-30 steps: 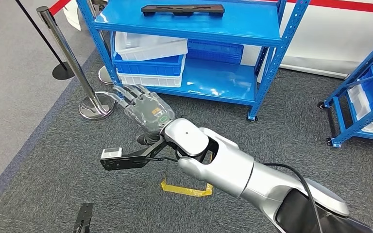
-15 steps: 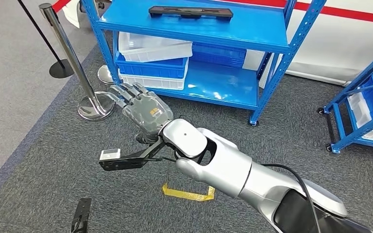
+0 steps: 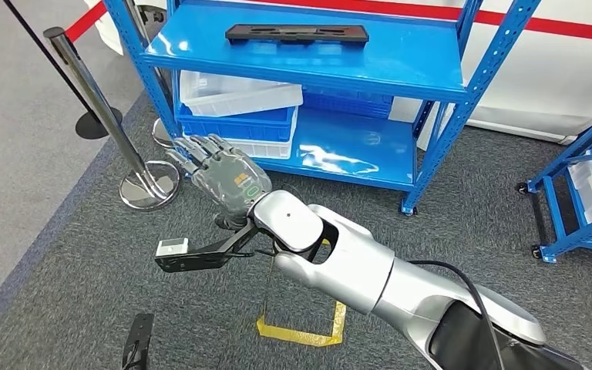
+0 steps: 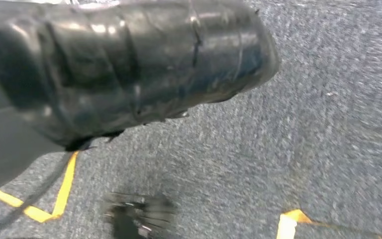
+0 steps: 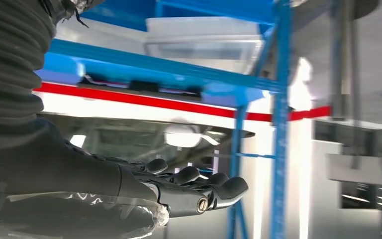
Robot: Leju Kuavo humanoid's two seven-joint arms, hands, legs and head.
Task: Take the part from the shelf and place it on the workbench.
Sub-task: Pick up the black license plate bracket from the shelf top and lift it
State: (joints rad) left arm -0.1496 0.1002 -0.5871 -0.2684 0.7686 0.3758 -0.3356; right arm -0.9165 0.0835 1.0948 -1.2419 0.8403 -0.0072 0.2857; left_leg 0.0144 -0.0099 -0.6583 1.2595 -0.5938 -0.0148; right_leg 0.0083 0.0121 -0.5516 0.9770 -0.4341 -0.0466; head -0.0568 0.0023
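One right hand (image 3: 220, 173) raised nearer shelf (image 3: 308, 58)

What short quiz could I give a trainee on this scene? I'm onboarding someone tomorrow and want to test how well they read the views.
1. True or false: the black part already rests in the right hand.
2. Where does the black part lie? A) on the top level of the blue shelf; B) on the grey carpet; C) inside a white bin.
3. Fill in: the bins are stacked on the shelf's ____ level.

Key: 1. False; the hand holds nothing, its fingers extended. 2. A. 3. lower.
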